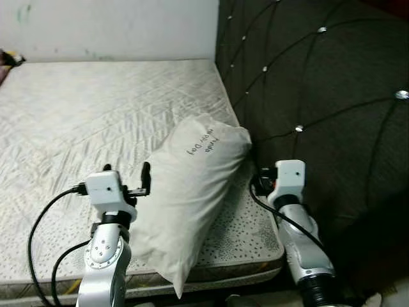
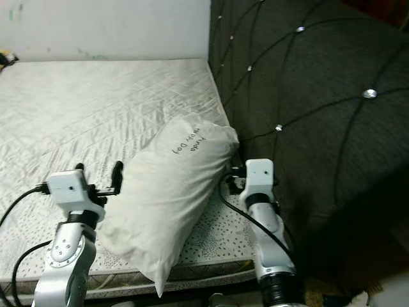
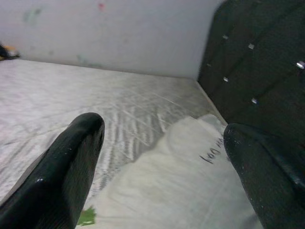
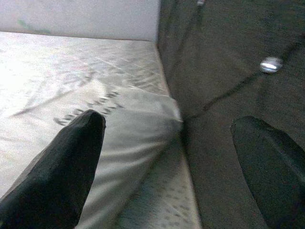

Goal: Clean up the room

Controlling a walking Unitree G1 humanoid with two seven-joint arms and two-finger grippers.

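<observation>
While flanked by both arms: pillow (image 1: pixel 188 198) on mattress (image 1: pixel 77 121).
Long axis runs toward headboard (image 1: pixel 319 96); left gripper (image 1: pixel 126 173) and right gripper (image 4: pixel 167 143) both spread, empty (left nearer, almost touching).

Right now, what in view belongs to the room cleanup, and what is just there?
In the job: pillow, left gripper open at its left side, right gripper open at its right side, mattress.
Just there: tufted headboard, wall, dark object at the mattress's far left edge.
</observation>
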